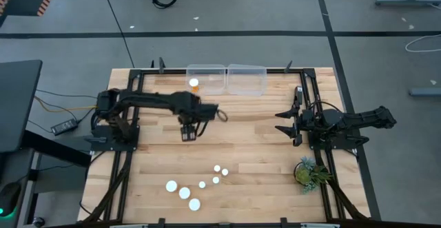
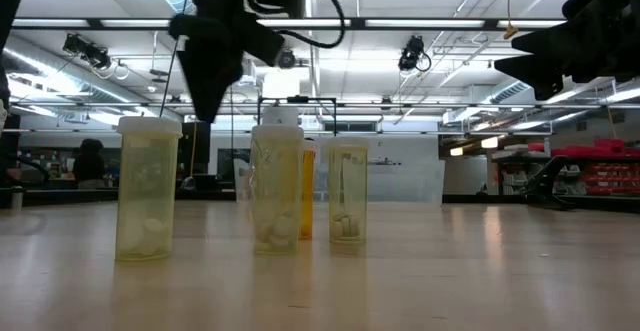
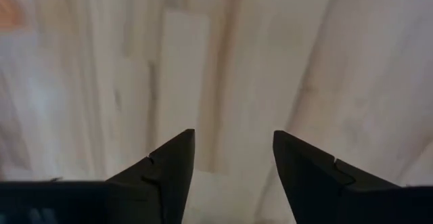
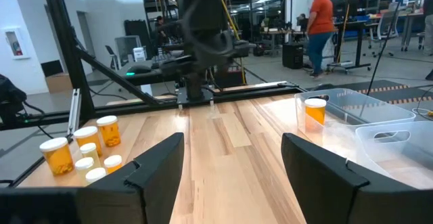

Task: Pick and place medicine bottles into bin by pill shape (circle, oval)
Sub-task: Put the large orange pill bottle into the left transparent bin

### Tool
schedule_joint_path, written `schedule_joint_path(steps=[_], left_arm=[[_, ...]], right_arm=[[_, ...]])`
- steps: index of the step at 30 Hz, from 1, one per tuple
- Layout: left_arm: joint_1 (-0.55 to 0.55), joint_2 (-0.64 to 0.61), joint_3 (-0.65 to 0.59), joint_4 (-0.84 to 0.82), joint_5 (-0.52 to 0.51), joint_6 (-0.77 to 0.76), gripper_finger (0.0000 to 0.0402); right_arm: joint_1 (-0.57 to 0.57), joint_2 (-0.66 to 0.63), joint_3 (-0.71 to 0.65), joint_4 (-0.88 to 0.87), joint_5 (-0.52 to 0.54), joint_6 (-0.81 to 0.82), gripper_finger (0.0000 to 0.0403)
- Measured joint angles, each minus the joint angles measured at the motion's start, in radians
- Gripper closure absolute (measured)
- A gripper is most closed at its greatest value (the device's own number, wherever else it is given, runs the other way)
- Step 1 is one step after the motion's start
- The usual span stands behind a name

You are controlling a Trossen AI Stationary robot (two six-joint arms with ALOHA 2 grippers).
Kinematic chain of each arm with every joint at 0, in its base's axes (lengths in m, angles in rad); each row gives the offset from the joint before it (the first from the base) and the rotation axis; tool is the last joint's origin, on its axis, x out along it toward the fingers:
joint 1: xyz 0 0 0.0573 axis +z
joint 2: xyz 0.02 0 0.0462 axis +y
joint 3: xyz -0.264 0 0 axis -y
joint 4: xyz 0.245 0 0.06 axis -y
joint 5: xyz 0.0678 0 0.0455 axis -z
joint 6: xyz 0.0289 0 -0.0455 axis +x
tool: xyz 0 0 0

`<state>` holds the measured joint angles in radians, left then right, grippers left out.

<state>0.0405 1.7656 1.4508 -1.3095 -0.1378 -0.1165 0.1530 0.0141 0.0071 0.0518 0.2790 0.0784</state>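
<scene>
My left gripper [image 3: 233, 158] hangs over bare wood, jaws apart and empty; the medicine bottles [image 1: 195, 186] stand so close together that dropping in could topple a neighbour. The low and right wrist views show the pills, while the high view shows one bottle [image 1: 194, 83] already binned; my right gripper [image 4: 232, 158] waits open.

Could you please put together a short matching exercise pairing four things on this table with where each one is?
Things:
1. left pincer
2. right pincer
3. bottle in the bin
4. green plant

Places:
A. inside the left clear bin at the far edge
B. open, above bare wood at mid-table
C. near the table's front right corner
D. open, at the right side of the table, pointing towards the centre

Pairs: 1-B, 2-D, 3-A, 4-C
</scene>
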Motion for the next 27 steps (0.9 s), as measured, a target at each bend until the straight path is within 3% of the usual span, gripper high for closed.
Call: schedule_joint_path(steps=[6, 18, 27], left_arm=[[-0.12, -0.06, -0.077, -0.017, 0.003, -0.169, 0.0205], [-0.354, -0.062, -0.082, -0.052, 0.079, -0.44, 0.0208], [-0.558, -0.06, -0.082, -0.05, 0.091, -0.764, 0.0202]], right_arm=[[0.0, 0.0, 0.0, 0.0, 0.0, 0.0, 0.0148], [0.0, 0.0, 0.0, 0.0, 0.0, 0.0, 0.0148], [0.0, 0.0, 0.0, 0.001, 0.0, 0.0, 0.0148]])
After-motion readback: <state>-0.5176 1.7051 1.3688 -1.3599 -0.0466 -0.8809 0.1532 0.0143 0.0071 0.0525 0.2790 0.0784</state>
